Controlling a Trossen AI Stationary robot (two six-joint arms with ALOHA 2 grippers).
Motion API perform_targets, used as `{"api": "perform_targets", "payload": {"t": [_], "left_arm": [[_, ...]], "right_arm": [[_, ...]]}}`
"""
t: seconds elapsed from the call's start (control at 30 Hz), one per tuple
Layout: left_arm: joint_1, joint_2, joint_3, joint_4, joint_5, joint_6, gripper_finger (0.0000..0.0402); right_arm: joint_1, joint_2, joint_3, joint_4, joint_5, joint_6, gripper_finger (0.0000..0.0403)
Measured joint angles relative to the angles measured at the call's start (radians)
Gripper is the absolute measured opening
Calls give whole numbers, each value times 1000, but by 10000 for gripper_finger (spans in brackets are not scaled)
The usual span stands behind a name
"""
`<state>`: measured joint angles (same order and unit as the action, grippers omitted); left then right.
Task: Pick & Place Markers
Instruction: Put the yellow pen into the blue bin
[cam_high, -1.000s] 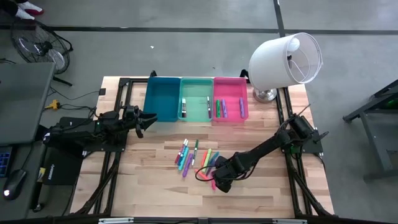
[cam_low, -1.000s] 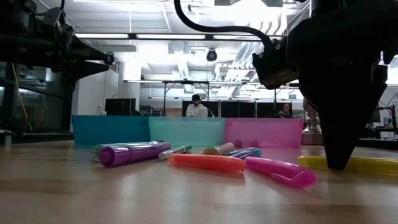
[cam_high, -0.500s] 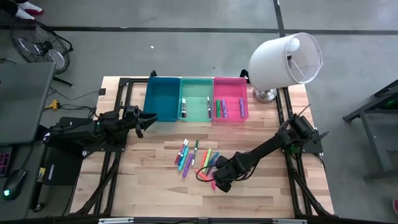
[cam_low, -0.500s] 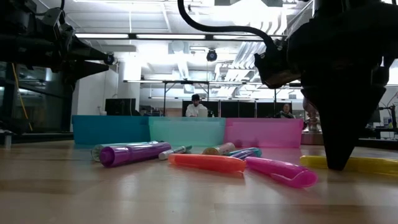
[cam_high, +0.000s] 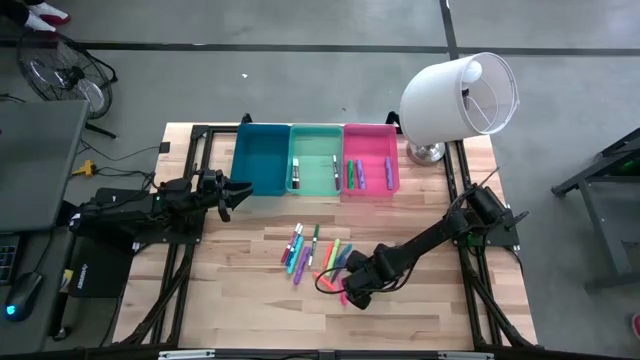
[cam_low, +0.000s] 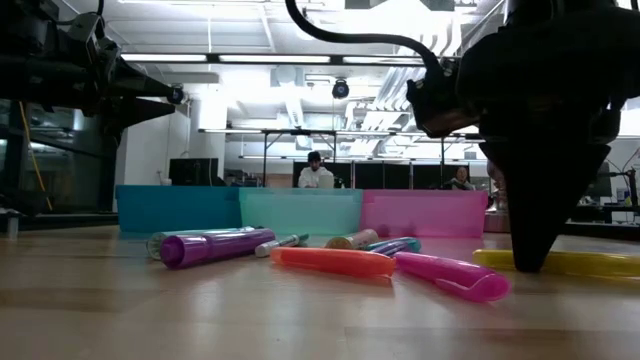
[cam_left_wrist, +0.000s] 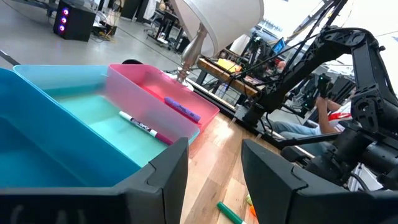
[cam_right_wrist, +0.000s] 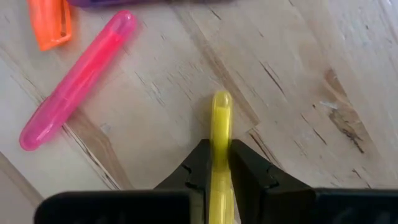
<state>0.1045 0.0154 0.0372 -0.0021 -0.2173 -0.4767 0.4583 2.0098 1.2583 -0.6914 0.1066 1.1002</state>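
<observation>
My right gripper (cam_high: 349, 293) is down at the table's near-right part of the scattered markers (cam_high: 310, 250) and is shut on a yellow marker (cam_right_wrist: 221, 124). Beside it lie a pink marker (cam_right_wrist: 78, 81) and an orange one (cam_low: 333, 261), flat on the wood. The low view shows its fingers (cam_low: 530, 255) standing on the yellow marker (cam_low: 590, 262). My left gripper (cam_high: 236, 193) is open and hovers by the blue bin (cam_high: 262, 160). Some markers lie in the mint bin (cam_high: 316, 185) and the pink bin (cam_high: 371, 140). My right gripper pinches the yellow marker between its two fingers, close to one end (cam_right_wrist: 221, 102), which sticks out a little past them. The fingers come from above, pointing down, and lie across the marker. The marker lies about level along the table top (cam_low: 600, 263).
The three bins stand in a row at the table's far edge. A large white lamp shade (cam_high: 460, 95) stands at the far right corner. Bare wood (cam_high: 250, 300) lies toward the near edge. People sit in the room behind (cam_low: 317, 172).
My right gripper has shifted a little toward the table's left while staying down at the table, and the yellow marker's end has moved with it. The other markers lie as before.
</observation>
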Motion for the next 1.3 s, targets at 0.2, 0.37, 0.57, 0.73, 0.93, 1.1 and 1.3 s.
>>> {"api": "perform_targets", "payload": {"t": [0.2,0.37,0.57,0.73,0.93,1.1,1.3], "left_arm": [[0,0,0,0,0,0,147],[0,0,0,0,0,0,147],[0,0,0,0,0,0,147],[0,0,0,0,0,0,147],[0,0,0,0,0,0,147],[0,0,0,0,0,0,147],[0,0,0,0,0,0,147]], "right_arm": [[-1,1,0,-13,-16,22,27],[-2,0,1,-19,-27,4,27],[-16,-39,-2,-52,-38,-33,27],[-48,-74,-7,-132,-25,-93,26],[-72,-77,-5,-145,-48,-144,26],[-73,-79,-3,-142,-64,-144,26],[-72,-80,-3,-132,-72,-140,26]]}}
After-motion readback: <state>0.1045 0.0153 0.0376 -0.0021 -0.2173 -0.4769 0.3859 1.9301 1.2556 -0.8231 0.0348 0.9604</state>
